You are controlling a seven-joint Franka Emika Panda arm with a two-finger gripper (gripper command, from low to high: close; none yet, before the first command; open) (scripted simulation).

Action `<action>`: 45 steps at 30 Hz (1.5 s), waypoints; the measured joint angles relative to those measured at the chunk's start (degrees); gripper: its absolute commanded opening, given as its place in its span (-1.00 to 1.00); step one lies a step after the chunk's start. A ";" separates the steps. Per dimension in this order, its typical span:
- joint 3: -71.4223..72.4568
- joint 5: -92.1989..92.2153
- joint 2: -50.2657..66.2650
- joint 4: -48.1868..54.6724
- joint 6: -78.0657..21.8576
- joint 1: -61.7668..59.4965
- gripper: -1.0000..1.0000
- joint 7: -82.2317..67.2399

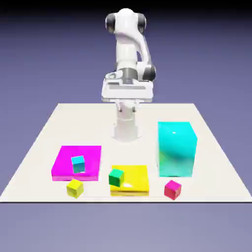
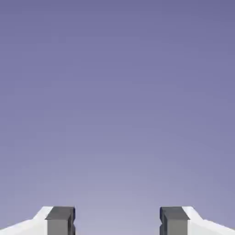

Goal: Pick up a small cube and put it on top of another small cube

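Four small cubes lie near the table's front in the exterior view. A cyan cube point(image 1: 78, 164) rests on a flat magenta slab point(image 1: 69, 156). A green cube point(image 1: 116, 176) sits on a flat yellow slab point(image 1: 135, 179). A yellow cube point(image 1: 75, 188) and a red cube point(image 1: 172, 189) stand on the bare table. My gripper point(image 1: 127, 93) hangs high near the robot's base, far behind all the cubes. The hand view shows my gripper point(image 2: 117, 222) open, its grey fingertips point(image 2: 60, 220) wide apart with only the backdrop between them.
A tall cyan block point(image 1: 176, 148) stands at the exterior view's right, behind the red cube. The white table point(image 1: 49, 128) ends just in front of the yellow and red cubes.
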 measured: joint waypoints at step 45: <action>-3.56 24.66 64.90 54.04 -53.09 9.50 -1.00 37.41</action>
